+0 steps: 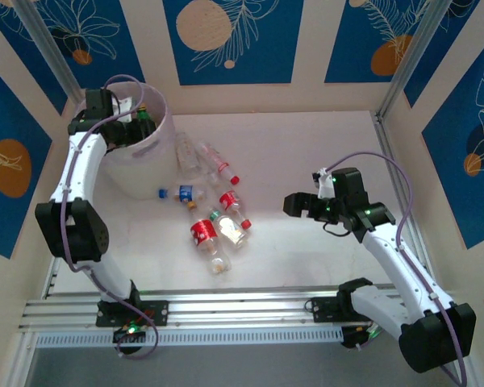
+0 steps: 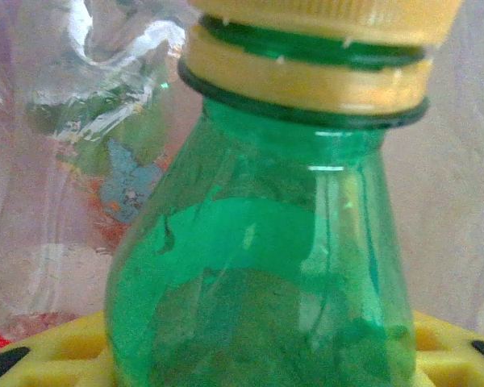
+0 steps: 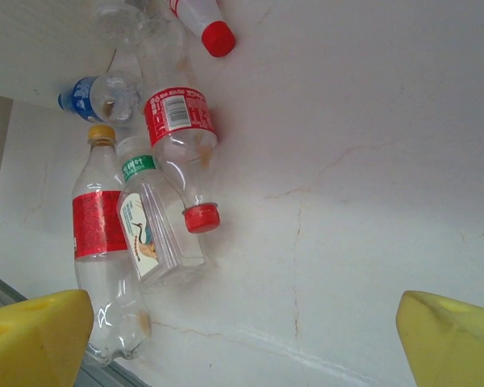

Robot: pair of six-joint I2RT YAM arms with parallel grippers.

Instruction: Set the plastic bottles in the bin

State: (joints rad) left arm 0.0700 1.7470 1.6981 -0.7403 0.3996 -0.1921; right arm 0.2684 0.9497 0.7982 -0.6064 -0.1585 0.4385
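We hold the green bottle [image 2: 258,266] clamped in our left gripper [image 1: 135,129] at the mouth of the bin [image 1: 149,173]; released off-centre, it could strike the edge and bounce out; our right gripper [image 1: 297,203] hangs wide open near the loose bottles [image 1: 218,218].

A green plastic bottle [image 2: 258,266] with a yellow cap [image 2: 323,48] is seen very close, gripped between the yellow fingers [image 2: 60,355] of the left tool [image 2: 258,367]. Crumpled clear plastic [image 2: 89,97] with red and blue patches is seen behind on the left, and a pale pinkish surface [image 2: 460,201] on the right.
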